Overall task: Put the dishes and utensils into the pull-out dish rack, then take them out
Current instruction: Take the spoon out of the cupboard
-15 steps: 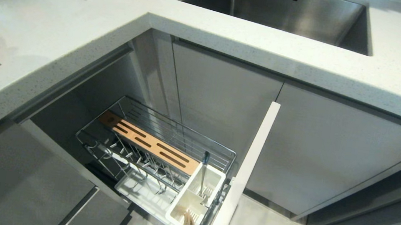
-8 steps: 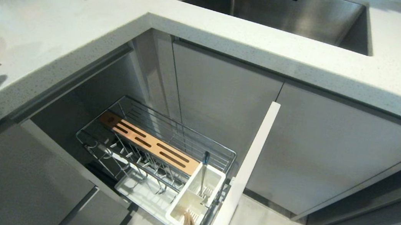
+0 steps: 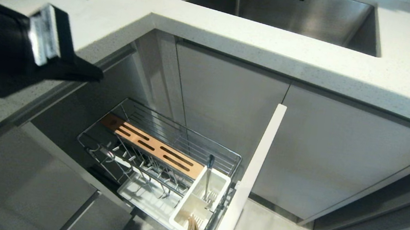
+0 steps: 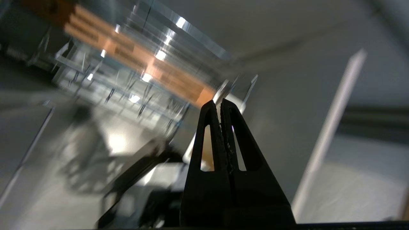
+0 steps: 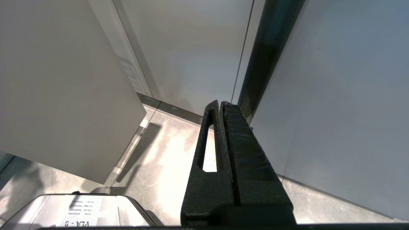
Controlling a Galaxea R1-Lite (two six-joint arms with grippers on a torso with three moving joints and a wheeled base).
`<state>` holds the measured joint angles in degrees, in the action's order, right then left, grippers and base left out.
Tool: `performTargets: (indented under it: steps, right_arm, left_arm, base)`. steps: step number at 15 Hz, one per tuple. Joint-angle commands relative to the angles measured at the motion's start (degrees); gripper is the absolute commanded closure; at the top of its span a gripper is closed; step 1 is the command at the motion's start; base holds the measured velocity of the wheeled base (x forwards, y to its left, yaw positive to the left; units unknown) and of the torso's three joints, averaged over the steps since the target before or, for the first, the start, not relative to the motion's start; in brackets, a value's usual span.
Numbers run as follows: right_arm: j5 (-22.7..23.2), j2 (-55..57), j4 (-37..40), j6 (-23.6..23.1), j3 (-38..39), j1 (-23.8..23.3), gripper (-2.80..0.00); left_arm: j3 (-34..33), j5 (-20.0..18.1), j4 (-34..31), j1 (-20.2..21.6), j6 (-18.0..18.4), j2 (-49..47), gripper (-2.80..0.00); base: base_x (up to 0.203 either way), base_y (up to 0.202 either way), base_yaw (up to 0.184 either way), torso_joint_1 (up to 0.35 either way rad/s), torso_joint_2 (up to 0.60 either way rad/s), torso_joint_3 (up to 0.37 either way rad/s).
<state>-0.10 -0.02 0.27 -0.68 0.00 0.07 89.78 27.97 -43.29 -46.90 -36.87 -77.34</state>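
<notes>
Two utensils stand in the white caddy (image 3: 199,205) of the pulled-out dish rack (image 3: 159,164) in the head view: the fork (image 3: 208,177) upright in the far compartment, the chopsticks (image 3: 193,229) in the near one, while the left gripper (image 3: 93,74) hangs over the counter edge (image 3: 120,32). From the left wrist, its fingers (image 4: 209,134) are pressed together, empty, above the blurred rack's wooden strip (image 4: 140,64). From the right wrist, the right gripper (image 5: 220,110) is likewise closed, pointing at the floor (image 5: 166,150) beside grey cabinet fronts (image 5: 335,95).

Chrome rack (image 3: 194,137) w/ slotted orange-brown wood strip (image 3: 151,145), white caddy (image 3: 199,201).
</notes>
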Motion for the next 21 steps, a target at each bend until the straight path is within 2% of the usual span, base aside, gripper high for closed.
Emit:
performTargets:
  steps: [1, 2, 4, 6, 7, 9, 13, 14, 17, 19, 21]
  right_arm:
    - [0.0, 0.0, 0.1, 0.0, 0.0, 0.0, 0.0]
    - [0.0, 0.0, 0.0, 0.0, 0.0, 0.0, 0.0]
    - [0.0, 0.0, 0.0, 0.0, 0.0, 0.0, 0.0]
    - [0.0, -0.1, 0.0, 0.0, 0.0, 0.0, 0.0]
    - [0.1, -0.1, 0.0, 0.0, 0.0, 0.0, 0.0]
    - [0.0, -0.1, 0.0, 0.0, 0.0, 0.0, 0.0]
    - [0.0, 0.0, 0.0, 0.0, 0.0, 0.0, 0.0]
    - [0.0, 0.0, 0.0, 0.0, 0.0, 0.0, 0.0]
    - [0.0, 0.0, 0.0, 0.0, 0.0, 0.0, 0.0]
    - [0.1, 0.0, 0.0, 0.0, 0.0, 0.0, 0.0]
    - [0.0, 0.0, 0.0, 0.0, 0.0, 0.0, 0.0]
  left_arm:
    - [-2.0, -0.3, -3.1, -1.1, -0.1, -6.1, 0.0]
    - [-2.6, -1.5, -5.9, -1.7, -0.1, -7.9, 0.0]
    - [-4.8, -5.9, -7.2, -2.7, 1.0, -9.2, 0.0]
    - [-6.4, -11.0, -6.6, -2.7, 8.2, -9.5, 0.0]
    - [-6.6, -12.3, -6.0, -2.5, 12.5, -9.6, 0.0]
    - [-7.5, -13.6, -3.8, -1.7, 23.5, -10.7, 0.0]
    - [-8.7, -14.3, 5.9, 0.2, 39.3, -15.3, 0.0]
    - [-8.8, -14.5, 6.9, 0.8, 42.1, -16.0, 0.0]
    - [-9.3, -18.3, 10.3, 2.1, 51.1, -18.4, 0.0]
    - [-9.3, -18.9, 10.7, 3.1, 58.7, -18.8, 0.0]
    - [-9.2, -19.4, 10.9, 3.9, 62.7, -19.0, 0.0]
  base:
    - [0.0, 0.0, 0.0, 0.0, 0.0, 0.0]
    - [0.0, 0.0, 0.0, 0.0, 0.0, 0.0]
    - [0.0, 0.0, 0.0, 0.0, 0.0, 0.0]
    - [0.0, 0.0, 0.0, 0.0, 0.0, 0.0]
    - [0.0, 0.0, 0.0, 0.0, 0.0, 0.0]
    - [0.0, 0.0, 0.0, 0.0, 0.0, 0.0]
    - [0.0, 0.0, 0.0, 0.0, 0.0, 0.0]
    - [0.0, 0.0, 0.0, 0.0, 0.0, 0.0]
    - [0.0, 0.0, 0.0, 0.0, 0.0, 0.0]
    - [0.0, 0.0, 0.0, 0.0, 0.0, 0.0]
    - [0.0, 0.0, 0.0, 0.0, 0.0, 0.0]
